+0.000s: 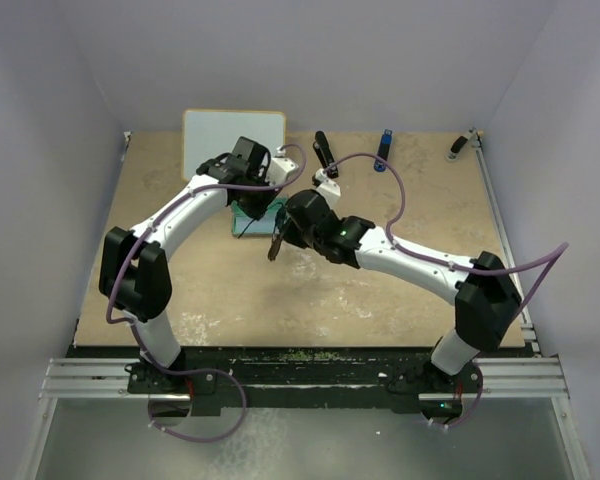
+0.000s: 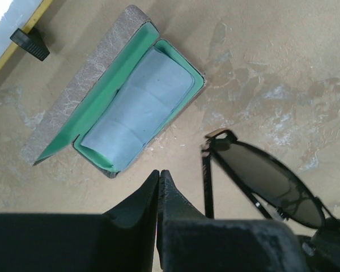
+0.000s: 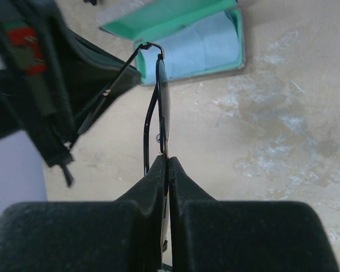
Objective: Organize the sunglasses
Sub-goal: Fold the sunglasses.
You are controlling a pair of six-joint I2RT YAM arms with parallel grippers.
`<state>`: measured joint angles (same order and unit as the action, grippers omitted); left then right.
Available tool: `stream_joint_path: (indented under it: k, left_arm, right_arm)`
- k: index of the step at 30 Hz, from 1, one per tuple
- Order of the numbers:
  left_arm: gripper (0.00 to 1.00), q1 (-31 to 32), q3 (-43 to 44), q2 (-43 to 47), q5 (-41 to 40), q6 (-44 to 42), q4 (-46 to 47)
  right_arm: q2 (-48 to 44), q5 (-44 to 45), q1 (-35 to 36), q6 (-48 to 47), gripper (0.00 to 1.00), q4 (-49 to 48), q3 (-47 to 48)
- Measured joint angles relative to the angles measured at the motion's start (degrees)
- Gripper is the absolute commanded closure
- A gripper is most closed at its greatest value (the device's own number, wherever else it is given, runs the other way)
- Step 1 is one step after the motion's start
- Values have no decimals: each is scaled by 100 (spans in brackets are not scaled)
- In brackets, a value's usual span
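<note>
Sunglasses: the thin dark wire-framed aviator sunglasses (image 3: 161, 107) with dark teardrop lenses look lifted off the worktop. They sit just beside the open case, on its nearer right side in the overhead view (image 1: 276, 246).
Right jaws: closed tight on the frame, which is pinched edge-on between them. One lens (image 2: 266, 175) sticks out past their tips toward the case, and a slim temple arm is splayed off toward the left arm.
Left jaws: pressed shut with nothing between them. The sunglasses hang just to their right, with the temple arm running close alongside; I can't tell whether it touches.
Case: the grey rectangular case (image 2: 73, 96) with a green lining lies open on the worktop, beyond both pairs of jaws.
Cloth: a light-blue folded cloth (image 2: 141, 107) lies inside the case's tray.
Worktop: the mottled tan worktop (image 2: 272, 68) carries the case.
Far edge: a white panel with a yellowish border (image 1: 234, 140) sits behind the left arm.
</note>
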<state>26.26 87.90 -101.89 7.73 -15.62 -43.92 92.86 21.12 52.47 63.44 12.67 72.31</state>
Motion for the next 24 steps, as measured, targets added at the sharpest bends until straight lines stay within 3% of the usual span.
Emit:
stream_joint_path:
  k: [11, 16, 24]
  left_arm:
    - [97, -11, -7, 0, 94, 317, -35]
    - [97, 7, -7, 0, 83, 328, -55]
    - [97, -35, -63, 275, -994, 284, 120]
  right_arm:
    - [863, 343, -2, 448, 100, 140, 1010]
    - [1102, 365, 2, 798, 100, 254, 1038]
    - [1080, 511, 2, 1204, 100, 343, 1036]
